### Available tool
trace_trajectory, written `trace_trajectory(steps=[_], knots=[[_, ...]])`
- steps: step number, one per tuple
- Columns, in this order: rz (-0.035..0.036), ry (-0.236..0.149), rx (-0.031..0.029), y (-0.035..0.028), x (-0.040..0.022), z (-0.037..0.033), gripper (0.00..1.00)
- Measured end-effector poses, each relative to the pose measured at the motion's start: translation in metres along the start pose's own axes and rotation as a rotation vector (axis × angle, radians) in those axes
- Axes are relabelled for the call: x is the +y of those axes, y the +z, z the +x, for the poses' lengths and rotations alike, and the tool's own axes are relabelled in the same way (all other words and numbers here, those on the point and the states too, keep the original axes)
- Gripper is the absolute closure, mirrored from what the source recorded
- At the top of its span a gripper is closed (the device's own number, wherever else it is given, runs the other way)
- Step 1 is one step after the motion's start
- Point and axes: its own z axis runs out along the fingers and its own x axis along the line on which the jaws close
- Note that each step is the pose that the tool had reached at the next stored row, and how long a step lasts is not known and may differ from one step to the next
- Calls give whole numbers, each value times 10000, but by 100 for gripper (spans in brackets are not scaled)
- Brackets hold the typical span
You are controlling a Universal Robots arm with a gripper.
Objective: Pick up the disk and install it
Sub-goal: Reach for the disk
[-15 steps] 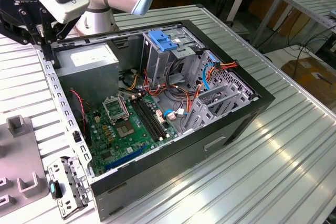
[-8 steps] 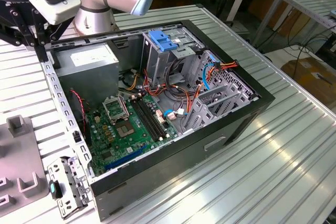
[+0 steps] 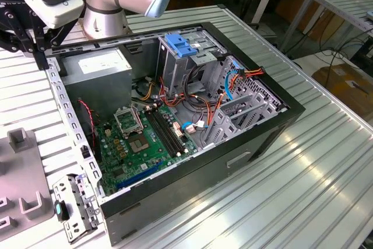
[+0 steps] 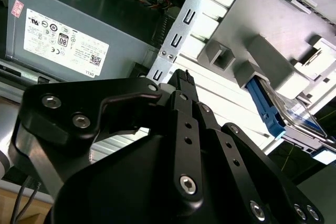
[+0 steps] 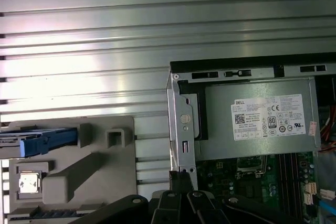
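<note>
The gripper [image 4: 181, 77] hangs over the case [image 3: 175, 185] corner beside the power supply [image 4: 68, 35]. Its jaws look closed on nothing (1 narrow tip in both wrist views). The disk [image 5: 44, 139] sits outside the case in the grey holder [image 5: 118, 171], well apart from the gripper. Its blue rail's long axis points roughly toward the case wall.

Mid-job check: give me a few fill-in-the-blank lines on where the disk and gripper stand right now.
The disk has ____ rails. It sits in the grey holder beside the computer ____. The gripper holds ____. The power supply carries a ____ sticker.
Missing words: blue; case; nothing; white.
</note>
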Motion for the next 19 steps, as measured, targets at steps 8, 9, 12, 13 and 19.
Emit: trace_trajectory(steps=[8, 9, 12, 13, 19], knots=[[0, 1, -1, 1, -2, 22, 89], [0, 1, 0, 1, -3, 29, 89], [0, 1, 0, 1, -4, 55, 89], [-1, 1, -1, 2, -6, 71, 89], [0, 1, 0, 4, -11, 141, 89]])
